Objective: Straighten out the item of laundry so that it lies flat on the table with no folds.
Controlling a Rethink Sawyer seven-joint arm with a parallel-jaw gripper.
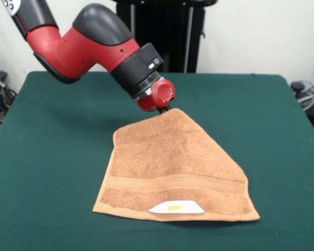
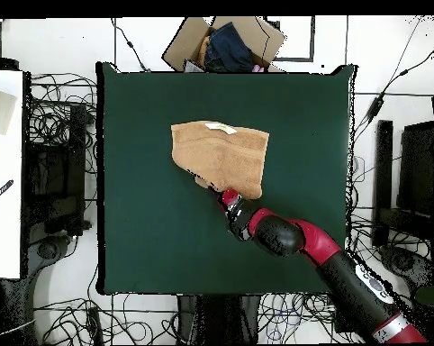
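Note:
The orange-tan towel [image 1: 172, 162] lies on the green table [image 1: 52, 157], near its middle. It tapers to a peak at its far corner, and that part looks folded or drawn in. Its woven band [image 1: 178, 183] and white label with a yellow mark [image 1: 176, 207] are at the edge nearest the front camera. My gripper [image 1: 165, 110] is at the far corner, shut on it, and the cloth rises slightly toward it. In the overhead view the towel [image 2: 221, 153] lies above my gripper [image 2: 222, 194] on the table [image 2: 149, 225].
A cardboard box with dark clothes [image 2: 225, 45] stands just past the table's far edge in the overhead view. Cables cover the floor around the table. A white surface [image 2: 3, 171] lies at the left. The black pedestal [image 1: 162, 36] stands behind the table.

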